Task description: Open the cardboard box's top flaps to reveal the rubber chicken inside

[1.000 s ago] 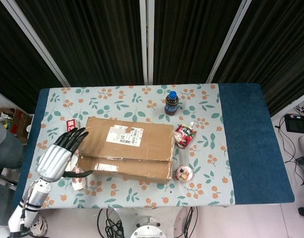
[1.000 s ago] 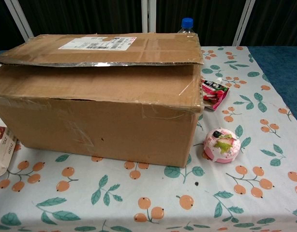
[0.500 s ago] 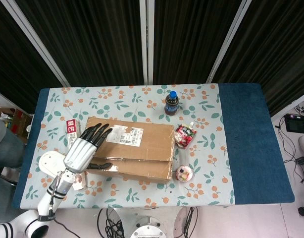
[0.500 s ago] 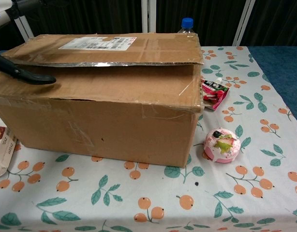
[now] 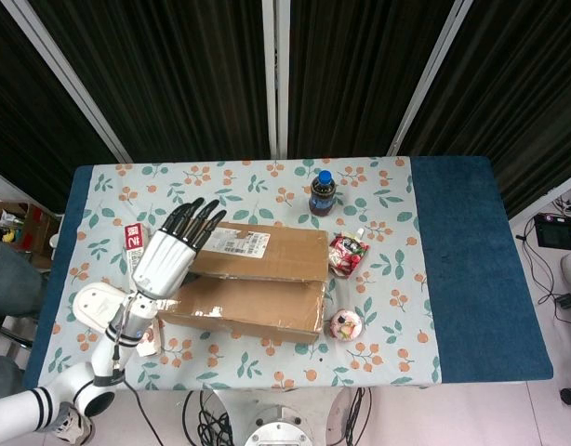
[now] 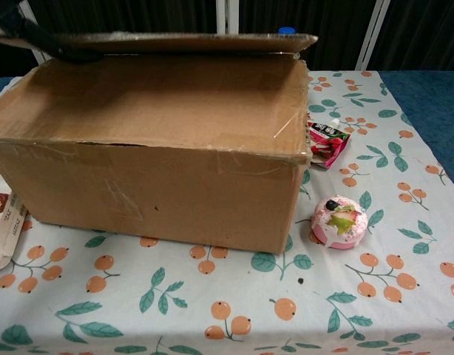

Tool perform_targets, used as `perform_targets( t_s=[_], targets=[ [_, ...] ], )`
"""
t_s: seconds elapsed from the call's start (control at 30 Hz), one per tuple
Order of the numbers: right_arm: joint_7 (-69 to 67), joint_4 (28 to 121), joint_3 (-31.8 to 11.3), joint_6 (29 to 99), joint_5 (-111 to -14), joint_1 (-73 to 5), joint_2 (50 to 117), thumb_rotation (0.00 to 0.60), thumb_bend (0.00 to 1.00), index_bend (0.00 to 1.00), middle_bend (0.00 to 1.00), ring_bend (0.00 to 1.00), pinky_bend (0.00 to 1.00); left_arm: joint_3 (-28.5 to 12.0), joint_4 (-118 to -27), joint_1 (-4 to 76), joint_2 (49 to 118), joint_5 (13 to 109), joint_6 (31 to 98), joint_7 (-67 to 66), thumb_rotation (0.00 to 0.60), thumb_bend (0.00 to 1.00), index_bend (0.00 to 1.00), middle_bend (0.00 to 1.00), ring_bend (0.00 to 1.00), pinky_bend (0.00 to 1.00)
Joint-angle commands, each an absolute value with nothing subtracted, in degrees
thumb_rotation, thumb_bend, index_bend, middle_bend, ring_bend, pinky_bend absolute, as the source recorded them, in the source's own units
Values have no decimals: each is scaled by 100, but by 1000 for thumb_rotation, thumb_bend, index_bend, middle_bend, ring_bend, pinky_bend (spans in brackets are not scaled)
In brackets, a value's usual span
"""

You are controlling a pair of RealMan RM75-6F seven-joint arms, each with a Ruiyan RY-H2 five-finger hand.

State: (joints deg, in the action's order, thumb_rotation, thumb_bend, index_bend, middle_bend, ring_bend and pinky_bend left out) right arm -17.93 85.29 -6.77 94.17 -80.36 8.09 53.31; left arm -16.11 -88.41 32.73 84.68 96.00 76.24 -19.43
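Observation:
The brown cardboard box [image 5: 258, 307] [image 6: 160, 148] stands in the middle of the floral table. Its far top flap [image 5: 272, 249] [image 6: 183, 41], with a white shipping label, is lifted off the box; the near flap lies flat. My left hand [image 5: 171, 253] lifts the far flap's left end, with its fingers spread over the top. In the chest view a dark thumb [image 6: 36, 37] shows beneath the flap's edge. The box's inside and the rubber chicken are hidden. My right hand is out of both views.
A dark bottle with a blue cap [image 5: 322, 193] [image 6: 286, 30] stands behind the box. A red snack packet [image 5: 346, 253] [image 6: 327, 142] and a pink round container [image 5: 346, 324] [image 6: 339, 221] lie to its right. Flat packets [image 5: 135, 238] [image 6: 1, 229] lie to its left.
My left hand moved from the table's left edge onto the far flap, put its thumb under its left end, and raised it off the near flap.

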Motion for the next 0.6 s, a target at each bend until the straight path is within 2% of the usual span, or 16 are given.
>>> perform_targets(
  t_s=[0.03,0.17,0.3,0.47,0.6],
  targets=[
    [-1793,8555,-686,9455,-8041,829,5319,600,55,0,0,0,0,-2199,-8765,3736,8318,9334,7420,-1988,600,156,37,51,72,190],
    [-1788,8589,-701,9508,-8030,858,5307,600,55,0,0,0,0,-2745,-8190,4296,8484,8900,7187,-1968,600,156,34,47,71,190],
    [-1755,8632,-699,9526,-8056,863,5304,600,56,0,0,0,0,-3103,-7159,4905,9134,8138,6846,-1864,600,155,20,31,71,190],
    [-1729,8691,-697,9551,-8096,863,5306,600,55,0,0,0,0,-3184,-6220,5386,9846,7425,6569,-2133,600,155,5,9,71,190],
    [-1711,8723,-711,9590,-8119,867,5279,600,55,0,0,0,0,-3214,-6164,5456,9977,7089,6603,-2178,600,155,3,9,71,190]
  ],
)
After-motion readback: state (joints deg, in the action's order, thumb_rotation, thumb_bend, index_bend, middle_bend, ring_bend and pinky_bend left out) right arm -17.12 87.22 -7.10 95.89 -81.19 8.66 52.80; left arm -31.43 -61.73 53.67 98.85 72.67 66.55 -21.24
